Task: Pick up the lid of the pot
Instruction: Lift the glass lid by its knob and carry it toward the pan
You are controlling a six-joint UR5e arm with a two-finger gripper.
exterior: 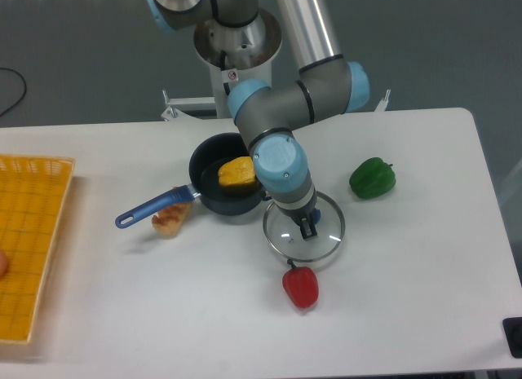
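Observation:
Over the clear, round pot lid (pixel 284 239), my gripper (pixel 309 226) points downward, with its fingertips at the lid's small blue knob (pixel 316 216). The fingers look shut on that knob, though they partly hide it. The arm covers the lid's upper left part. The lid's rim lies just right of the black pan and just above the red toy vegetable in the view.
A black pan (pixel 234 204) with a blue handle (pixel 153 206) holds a yellow item (pixel 236 172). A brown item (pixel 169 222) lies by the handle. Nearby are a red toy vegetable (pixel 301 288) and a green pepper (pixel 373 178). An orange crate (pixel 31 232) stands at left.

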